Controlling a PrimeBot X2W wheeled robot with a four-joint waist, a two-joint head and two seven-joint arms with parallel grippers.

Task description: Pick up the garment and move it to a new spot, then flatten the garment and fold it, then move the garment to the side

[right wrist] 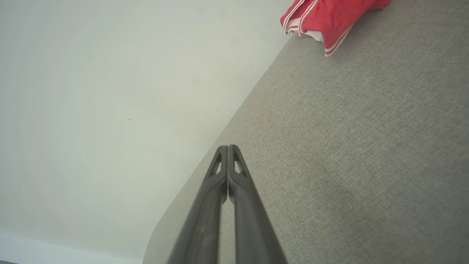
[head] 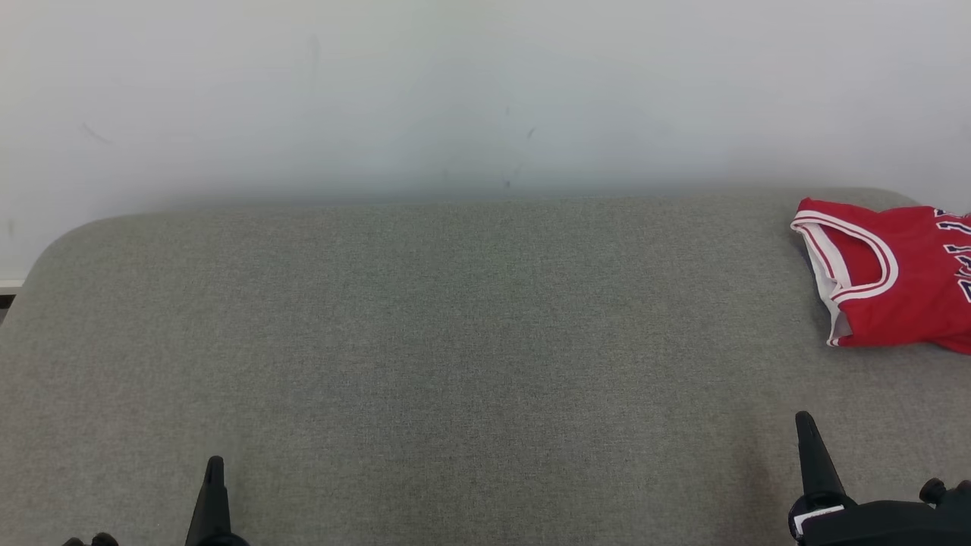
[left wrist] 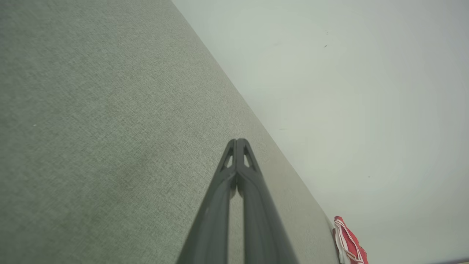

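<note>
The garment [head: 903, 277] is a red sleeveless jersey with white trim, folded at the far right of the grey padded surface [head: 455, 341], running out of the head view at the right edge. Its edge also shows as the garment [left wrist: 350, 242] in the left wrist view and the garment [right wrist: 326, 16] in the right wrist view. My left gripper [head: 215, 462] rests at the lower left, shut and empty, far from the jersey. My right gripper [head: 802, 418] is at the lower right, shut and empty, a short way in front of the jersey. The tips of each gripper [left wrist: 237, 141] meet.
A pale wall [head: 485, 91] rises directly behind the grey surface. The surface's left end is rounded, with a strip of skirting and floor [head: 7, 292] beyond it.
</note>
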